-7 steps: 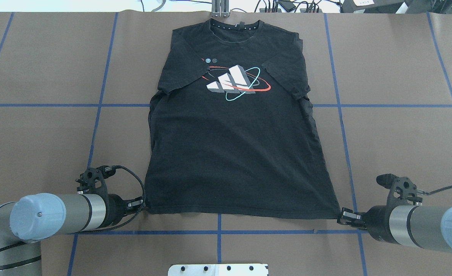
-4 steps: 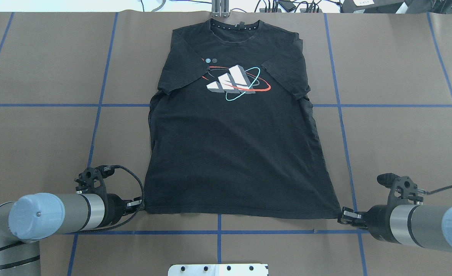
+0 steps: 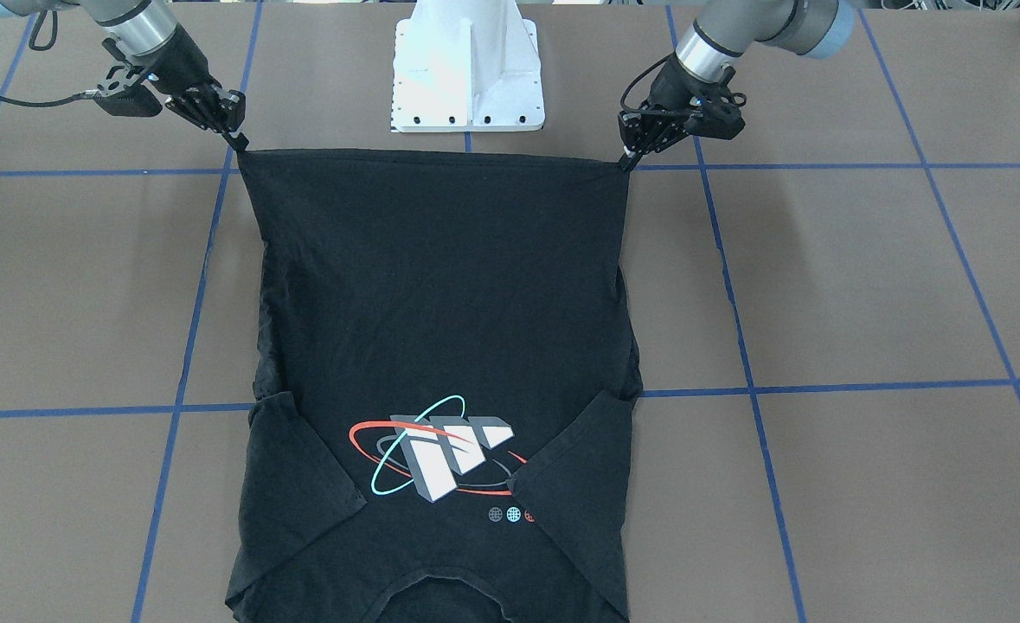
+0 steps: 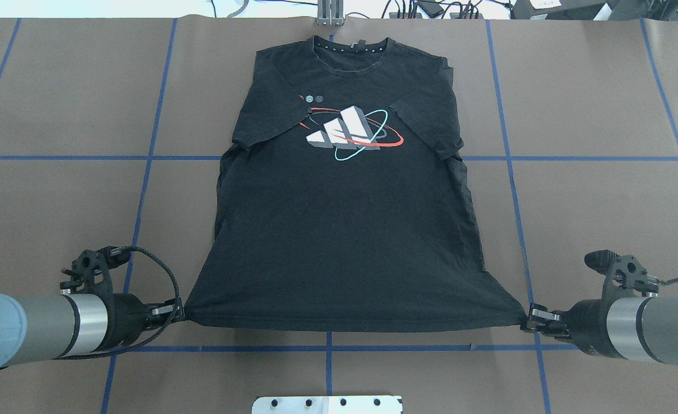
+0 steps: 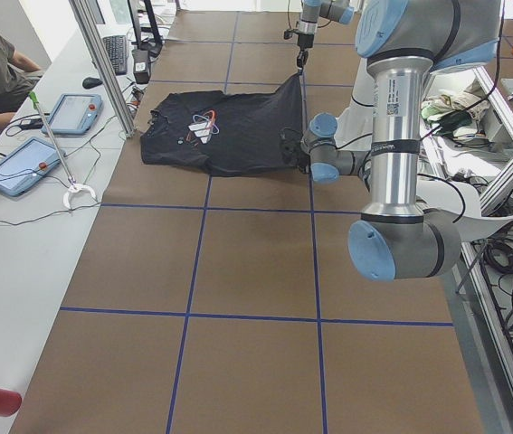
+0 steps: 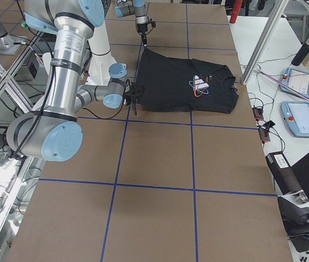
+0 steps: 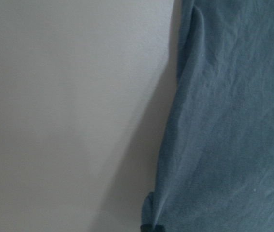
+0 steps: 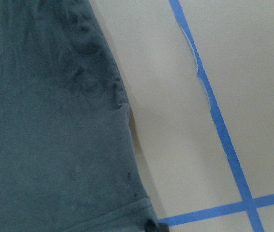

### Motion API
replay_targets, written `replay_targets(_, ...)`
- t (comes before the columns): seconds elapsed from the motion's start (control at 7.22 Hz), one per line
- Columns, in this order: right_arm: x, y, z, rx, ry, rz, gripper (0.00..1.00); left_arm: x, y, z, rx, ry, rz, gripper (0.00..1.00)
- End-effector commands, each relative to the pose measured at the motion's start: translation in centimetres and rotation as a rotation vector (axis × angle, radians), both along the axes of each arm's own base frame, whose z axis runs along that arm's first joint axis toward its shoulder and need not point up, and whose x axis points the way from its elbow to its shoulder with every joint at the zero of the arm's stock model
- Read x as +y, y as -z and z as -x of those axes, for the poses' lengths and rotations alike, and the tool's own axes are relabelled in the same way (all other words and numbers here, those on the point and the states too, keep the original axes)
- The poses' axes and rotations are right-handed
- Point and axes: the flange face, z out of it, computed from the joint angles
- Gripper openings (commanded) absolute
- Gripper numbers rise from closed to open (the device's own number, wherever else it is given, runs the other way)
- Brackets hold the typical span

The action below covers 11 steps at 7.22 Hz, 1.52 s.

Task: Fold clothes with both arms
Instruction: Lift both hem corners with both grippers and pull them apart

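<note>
- Both claws clamped: left gripper (image 4: pixel 179 313) on one hem corner of the T-shirt (image 4: pixel 344 230), right gripper (image 4: pixel 527 326) on the other.
- Hem taut between claws; collar and print lie well beyond them.
- Risk: outward pull could slip a corner free; uneven travel would skew the fold.

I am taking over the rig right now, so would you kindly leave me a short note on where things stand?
Left gripper: shut on the near left hem corner of the T-shirt.
Right gripper: shut on the near right hem corner.
T-shirt: print up on the table, collar at the far edge, hem stretched taut between the two grippers and apparently raised slightly.
Done: both sleeves folded in over the chest; both hem corners gripped.
Left: probably carry the hem toward the collar to fold the body, then release.
</note>
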Motion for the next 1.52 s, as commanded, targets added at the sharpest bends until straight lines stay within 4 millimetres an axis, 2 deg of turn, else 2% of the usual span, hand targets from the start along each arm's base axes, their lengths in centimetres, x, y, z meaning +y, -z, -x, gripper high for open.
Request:
replay_targets(0.0, 0.4, 0.8, -1.5, -0.010, 0.013, 0.009, 0.00, 0.6, 2.0, 2.0, 0.039, -0.001, -0.008, 0.00)
replay_targets(0.28, 1.5, 1.6, -3.6, -0.013, 0.051, 0.032, 0.00, 1.5, 4.8, 3.5, 0.100, -0.041, -0.009, 0.00)
replay_targets(0.42, 2.2, 1.8, -5.1, -0.002, 0.069, 0.048, 0.00, 1.6, 5.5, 4.0, 0.116, -0.046, -0.011, 0.00)
replay_targets(0.55, 2.4, 2.0, -5.7, -0.001, 0.073, 0.051, 0.00, 2.3, 5.7, 5.0, 0.120, -0.080, -0.001, 0.00)
replay_targets(0.69, 2.6, 2.3, -5.8, -0.009, 0.084, 0.056, 0.00, 2.6, 7.0, 6.0, 0.150, -0.088, -0.008, 0.00)
replay_targets(0.83, 2.1, 3.6, -6.8, -0.037, 0.077, 0.061, 0.00, 2.6, 7.9, 6.3, 0.170, -0.097, -0.010, 0.00)
replay_targets(0.97, 0.9, 3.3, -7.4, -0.038, 0.063, 0.090, 0.00, 2.2, 8.5, 6.0, 0.186, -0.091, -0.019, 0.00)
replay_targets(1.11, -2.3, 3.1, -7.6, -0.043, -0.015, 0.088, 0.00, -2.6, 8.3, 7.4, 0.181, 0.020, -0.049, 0.00)
replay_targets(1.25, -6.6, 4.5, -6.2, -0.029, -0.066, 0.119, 0.00, -6.9, 8.4, 7.0, 0.175, 0.025, -0.087, 0.00)
replay_targets(1.38, -11.4, 7.2, -5.0, 0.016, -0.091, 0.124, 0.00, -11.1, 7.7, 7.2, 0.159, 0.066, -0.084, 0.00)
